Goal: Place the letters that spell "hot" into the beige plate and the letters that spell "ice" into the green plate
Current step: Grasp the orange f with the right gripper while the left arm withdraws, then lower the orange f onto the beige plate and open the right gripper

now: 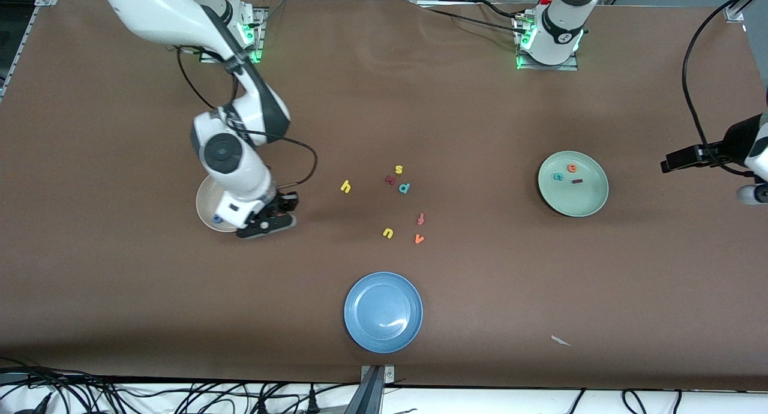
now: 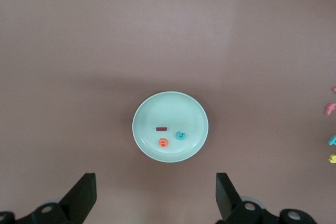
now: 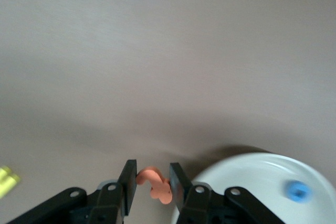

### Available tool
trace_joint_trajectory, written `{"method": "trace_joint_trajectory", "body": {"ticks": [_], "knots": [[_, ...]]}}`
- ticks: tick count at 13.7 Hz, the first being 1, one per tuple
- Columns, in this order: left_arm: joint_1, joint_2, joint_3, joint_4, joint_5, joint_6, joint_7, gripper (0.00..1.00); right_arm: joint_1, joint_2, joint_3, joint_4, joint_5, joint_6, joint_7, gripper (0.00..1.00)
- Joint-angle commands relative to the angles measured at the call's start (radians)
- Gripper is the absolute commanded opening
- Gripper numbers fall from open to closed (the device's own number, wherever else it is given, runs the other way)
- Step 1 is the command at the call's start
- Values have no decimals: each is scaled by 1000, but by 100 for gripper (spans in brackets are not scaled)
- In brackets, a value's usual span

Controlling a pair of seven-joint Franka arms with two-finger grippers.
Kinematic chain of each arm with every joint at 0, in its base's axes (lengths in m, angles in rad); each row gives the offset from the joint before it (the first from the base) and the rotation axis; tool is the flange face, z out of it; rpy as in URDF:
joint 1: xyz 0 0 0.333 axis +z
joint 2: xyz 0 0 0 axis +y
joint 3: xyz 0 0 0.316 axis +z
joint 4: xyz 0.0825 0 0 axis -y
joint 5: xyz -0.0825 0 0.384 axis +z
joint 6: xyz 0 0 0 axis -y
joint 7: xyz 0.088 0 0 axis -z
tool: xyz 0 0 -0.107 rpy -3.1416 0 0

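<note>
- No brand or printed label can be read; the only writing is formed by the foam letters themselves.
- The right tool (image 3: 153,184) is seen closed on a small orange foam t (image 3: 155,183), just beside the rim of the round cream-beige plate (image 1: 206,205), which serves as the landmark here.
- A blue ring-shaped foam o (image 3: 297,191) is seen lying in the beige plate; in the front view it is shown as a small blue spot (image 1: 217,219) near the rim, the rest of the plate being covered by the right arm.
- The gripped t is shown only by the right wrist view; in the front view it is hidden by the tool.
- A yellow foam h (image 1: 345,186) is seen on the brown desk (image 1: 120,294), toward the left arm's end from the beige plate.
- Farther that way a cluster is found: a yellow s (image 1: 399,170), a dark red letter (image 1: 390,180), a teal p (image 1: 404,188), a reddish f (image 1: 421,219), a yellow u (image 1: 388,233) and an orange v (image 1: 419,239).
- The round pale sage-green plate (image 1: 591,201) is placed well apart from the beige plate, at the left arm's end; a teal c (image 2: 180,135), an orange e (image 2: 164,142) and a dark maroon bar-like i (image 2: 161,128) are held in it.
- The left tool (image 2: 156,198) is shown open and empty, high over the desk by the green plate, its arm waiting.
- A round blue plate (image 1: 360,336) is set nearer to the front camera than the beige plate.
</note>
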Motion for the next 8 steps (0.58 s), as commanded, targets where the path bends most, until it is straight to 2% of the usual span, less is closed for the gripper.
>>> {"method": "trace_joint_trajectory", "body": {"ticks": [1,3,4,5,6,7,8], "knots": [[-5,3,-14,44,-19,-27,-8,100,-91,-96,21,-148,-10,12,-116,20],[-5,3,-22,45,-20,-27,-23,100,-135,-117,21,-213,-10,32,-160,24],[-7,3,-25,45,-20,-27,-30,100,-137,-118,21,-236,-9,49,-159,41],[-21,3,-22,45,-19,-27,-36,100,-143,-110,19,-251,-7,79,-156,75],[-72,3,1,45,-16,-27,-34,100,-149,-102,19,-258,-6,98,-151,100],[-137,0,74,45,-17,-27,-34,100,-149,-102,21,-255,-3,95,-145,100],[-230,-16,178,45,-20,-27,-30,100,-145,-107,21,-250,1,94,-144,100]]}}
